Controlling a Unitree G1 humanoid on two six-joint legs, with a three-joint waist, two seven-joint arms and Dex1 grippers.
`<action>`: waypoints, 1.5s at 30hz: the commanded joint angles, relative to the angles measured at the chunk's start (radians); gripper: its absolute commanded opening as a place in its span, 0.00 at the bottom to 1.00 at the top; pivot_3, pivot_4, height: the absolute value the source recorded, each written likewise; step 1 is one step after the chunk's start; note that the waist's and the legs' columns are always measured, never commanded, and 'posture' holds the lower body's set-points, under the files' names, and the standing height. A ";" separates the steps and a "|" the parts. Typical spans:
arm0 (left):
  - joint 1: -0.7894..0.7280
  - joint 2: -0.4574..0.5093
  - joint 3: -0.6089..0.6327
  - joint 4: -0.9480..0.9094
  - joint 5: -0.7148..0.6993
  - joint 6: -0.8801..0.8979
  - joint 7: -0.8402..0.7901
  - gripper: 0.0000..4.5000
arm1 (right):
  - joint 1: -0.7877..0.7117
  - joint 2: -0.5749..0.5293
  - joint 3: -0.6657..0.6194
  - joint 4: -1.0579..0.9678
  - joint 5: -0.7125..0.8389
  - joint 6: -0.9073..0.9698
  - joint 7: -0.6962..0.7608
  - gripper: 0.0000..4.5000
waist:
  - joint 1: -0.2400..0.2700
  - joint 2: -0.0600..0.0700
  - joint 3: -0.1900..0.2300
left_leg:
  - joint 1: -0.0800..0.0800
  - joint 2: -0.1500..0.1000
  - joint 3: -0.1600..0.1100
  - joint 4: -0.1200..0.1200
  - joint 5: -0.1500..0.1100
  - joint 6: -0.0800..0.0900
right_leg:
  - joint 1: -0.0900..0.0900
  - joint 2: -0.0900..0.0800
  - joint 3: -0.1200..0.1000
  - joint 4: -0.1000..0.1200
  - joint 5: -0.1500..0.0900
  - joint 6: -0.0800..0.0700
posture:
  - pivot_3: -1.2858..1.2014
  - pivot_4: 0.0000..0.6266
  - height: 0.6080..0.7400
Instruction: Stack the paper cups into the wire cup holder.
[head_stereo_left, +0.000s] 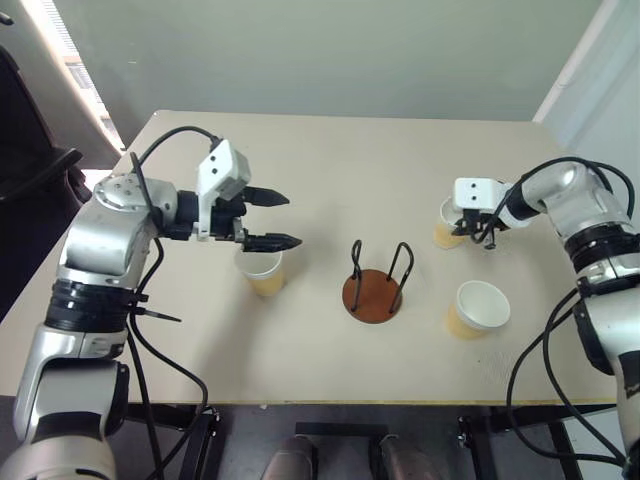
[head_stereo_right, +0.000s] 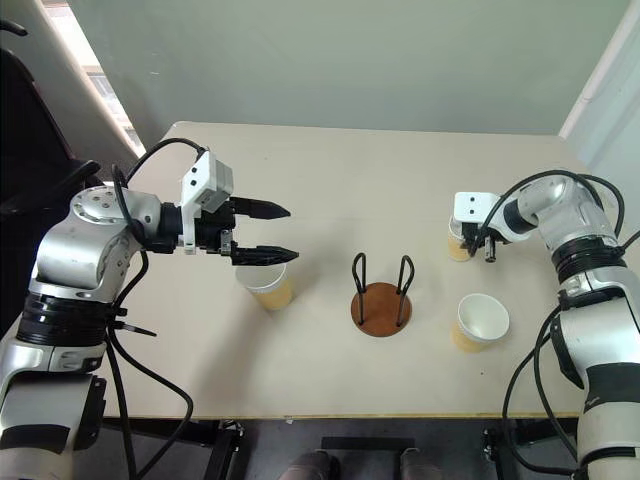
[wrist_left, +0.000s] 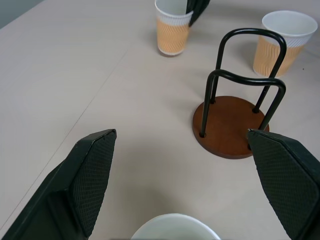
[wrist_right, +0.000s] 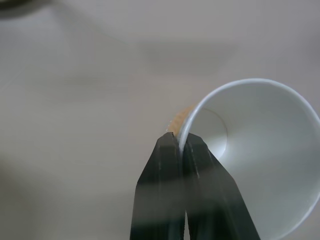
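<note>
Three cups stand upright on the bench, none yet in the wire holder (head_stereo_left: 376, 288), which sits empty near the middle of the front edge.

From my head, my right pincer (head_stereo_left: 470, 232) reaches down to the far cup (head_stereo_left: 447, 224) toward the right edge. The holder lies from there toward the middle of the bench and nearer the front edge, so I judge the carry runs that way, past the second cup (head_stereo_left: 477, 308). My left pincer (head_stereo_left: 278, 220) hangs open over the third cup (head_stereo_left: 261, 270).

From my left wrist, the black fingers (wrist_left: 90, 172) stand wide apart, holding nothing; the holder's loops rise straight up, so a cup must drop in from above.

From my right wrist, the fingers (wrist_right: 172, 170) are pinched on that cup's wall at its white rim, one inside, one outside.
</note>
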 joint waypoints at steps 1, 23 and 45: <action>-0.016 0.017 0.012 -0.030 -0.012 -0.012 -0.021 1.00 | -0.024 -0.030 -0.081 -0.160 0.085 0.086 0.070 0.01 | 0.000 0.000 0.000 | 0.000 0.000 0.000 0.000 0.000 -0.001 | 0.000 0.000 0.000 0.000 0.000 0.000 | 0.52 0.24 1.00; -0.021 -0.002 -0.025 -0.015 -0.006 -0.045 -0.053 1.00 | 0.186 -0.177 -0.071 -1.270 0.357 0.660 0.170 0.01 | -0.007 0.000 0.000 | -0.001 0.000 -0.003 0.004 0.003 0.006 | 0.000 0.000 -0.004 0.003 0.003 -0.004 | 0.52 0.24 1.00; 0.007 0.009 -0.009 -0.041 0.006 -0.052 -0.016 1.00 | 0.182 -0.129 -0.065 -1.249 0.380 0.668 0.094 0.87 | -0.008 0.000 0.000 | -0.002 0.000 -0.003 0.004 0.009 0.001 | 0.000 0.000 -0.004 0.001 0.005 -0.004 | 0.52 0.24 1.00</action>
